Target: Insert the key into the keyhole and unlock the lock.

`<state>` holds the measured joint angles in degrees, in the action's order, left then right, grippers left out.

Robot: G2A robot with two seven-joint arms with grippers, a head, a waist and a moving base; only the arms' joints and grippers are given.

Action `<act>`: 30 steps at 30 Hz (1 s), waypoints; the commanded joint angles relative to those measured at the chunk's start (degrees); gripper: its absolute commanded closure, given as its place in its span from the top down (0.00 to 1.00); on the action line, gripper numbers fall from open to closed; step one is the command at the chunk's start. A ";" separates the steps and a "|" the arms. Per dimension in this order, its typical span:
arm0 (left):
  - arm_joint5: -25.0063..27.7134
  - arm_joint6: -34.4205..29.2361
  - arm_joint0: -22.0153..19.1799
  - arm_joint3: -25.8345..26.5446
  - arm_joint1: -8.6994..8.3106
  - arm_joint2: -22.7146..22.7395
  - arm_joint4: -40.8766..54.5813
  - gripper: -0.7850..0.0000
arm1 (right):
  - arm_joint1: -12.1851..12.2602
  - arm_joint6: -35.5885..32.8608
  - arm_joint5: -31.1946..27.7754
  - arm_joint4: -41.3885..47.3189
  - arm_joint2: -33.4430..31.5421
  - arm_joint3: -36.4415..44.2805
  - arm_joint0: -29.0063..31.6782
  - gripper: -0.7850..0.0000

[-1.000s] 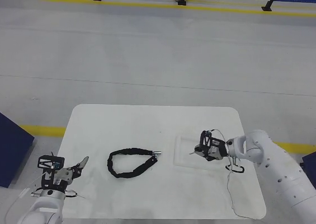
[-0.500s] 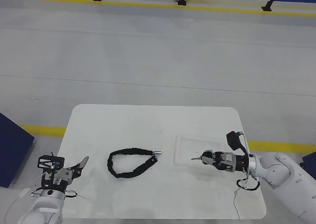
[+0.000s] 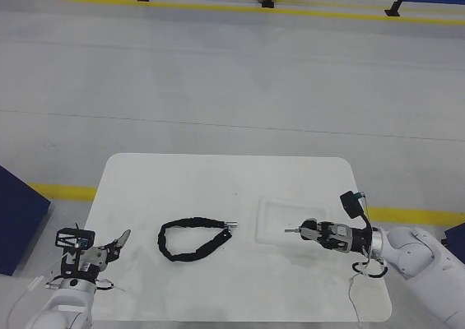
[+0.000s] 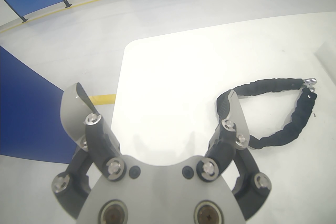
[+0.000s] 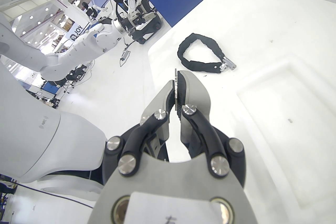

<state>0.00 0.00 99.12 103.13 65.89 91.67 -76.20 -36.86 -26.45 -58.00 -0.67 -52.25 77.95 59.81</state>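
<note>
Table (image 3: pixel 216 177) w/ shallow tray (image 3: pixel 267 202) on its R side. Black chain lock (image 3: pixel 184 238) lies mid-table, close beside tray. L gripper (image 4: pixel 153 96) wide open, holding nothing, at table's L edge. R gripper (image 5: pixel 176 86) over tray, pinched tight on key (image 3: pixel 291 231), blade pointing toward lock.

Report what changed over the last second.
The right gripper, shut on the key, turned at the wrist and shifted slightly toward the near edge of the table, the key now pointing toward the chain lock. The left gripper stayed open and still; the chain lock did not move.
</note>
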 commanded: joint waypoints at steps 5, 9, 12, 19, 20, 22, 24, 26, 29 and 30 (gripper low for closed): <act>1.20 -5.02 -3.47 3.83 -0.09 -1.65 -5.41 1.00 | 0.00 0.00 0.00 0.00 0.00 0.00 0.00 0.00; 5.46 -15.24 -10.18 7.35 -0.21 -5.90 -12.96 1.00 | 0.00 0.00 0.00 0.00 0.00 0.00 0.00 0.00; 11.04 -21.43 -16.02 8.22 -0.16 -9.72 -15.95 1.00 | 0.00 0.00 0.00 0.00 0.00 0.00 0.00 0.00; 24.67 -34.79 -30.49 2.98 0.68 -20.56 -19.05 1.00 | 0.00 0.00 0.00 0.00 0.00 0.00 0.00 0.00; 25.38 -36.09 -32.47 1.52 0.95 -22.20 -19.31 1.00 | 0.00 0.00 0.00 0.00 0.00 0.00 0.00 0.00; 26.93 -38.63 -36.05 -2.29 1.62 -25.78 -18.84 1.00 | 0.00 0.00 0.00 0.00 0.00 0.00 0.00 0.00; 28.26 -40.36 -39.57 -6.07 2.42 -29.38 -17.93 1.00 | 0.00 0.00 0.00 0.00 0.00 0.00 0.00 0.00; 29.66 -41.39 -42.73 -9.71 3.24 -32.23 -15.82 1.00 | 0.00 0.00 0.00 0.00 0.00 0.00 0.00 0.00; 31.00 -42.48 -46.96 -14.95 4.43 -35.85 -13.62 1.00 | 0.00 0.00 0.00 0.00 0.00 0.00 0.00 0.00; 31.58 -42.73 -48.21 -16.70 4.85 -37.02 -12.61 1.00 | 0.00 0.00 0.00 0.00 0.00 0.00 0.00 0.00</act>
<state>31.05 -42.44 52.53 88.81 70.27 56.17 -89.83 -36.86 -26.45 -58.00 -0.67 -52.25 77.95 59.81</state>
